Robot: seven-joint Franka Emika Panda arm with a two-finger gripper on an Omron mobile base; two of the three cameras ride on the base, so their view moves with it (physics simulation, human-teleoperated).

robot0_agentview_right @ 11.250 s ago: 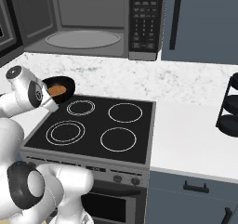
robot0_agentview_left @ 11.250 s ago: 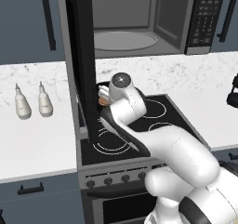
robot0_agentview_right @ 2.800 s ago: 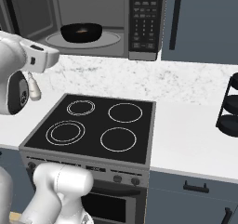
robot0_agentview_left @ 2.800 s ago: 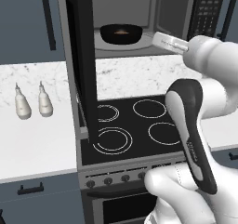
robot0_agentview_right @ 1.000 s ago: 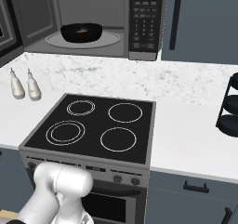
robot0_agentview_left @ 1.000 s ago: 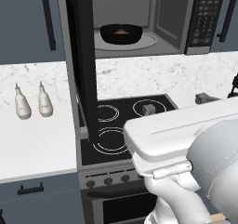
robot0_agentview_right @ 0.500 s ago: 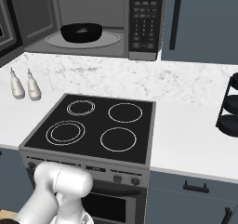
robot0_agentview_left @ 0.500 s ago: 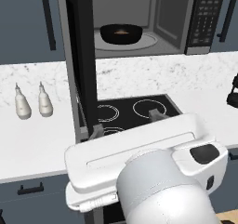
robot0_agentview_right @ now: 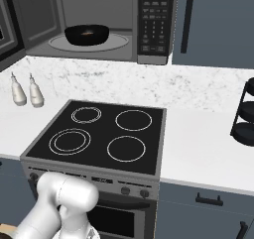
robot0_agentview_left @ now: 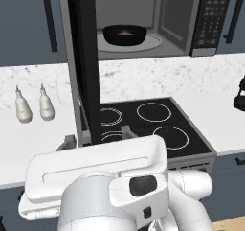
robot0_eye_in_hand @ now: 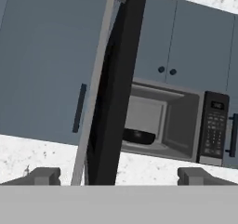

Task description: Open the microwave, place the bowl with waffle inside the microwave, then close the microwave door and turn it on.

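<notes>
Dark-grey box microwave (robot0_agentview_right: 99, 25): dark-grey glass-windowed door (robot0_agentview_left: 85, 67) swung open; black bowl with golden waffle (robot0_agentview_right: 87, 34) on turntable. Gripper (robot0_eye_in_hand: 118, 175): fingers spread, empty.

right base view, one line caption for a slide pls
Bowl with waffle sits inside the open microwave above the stove.
</notes>
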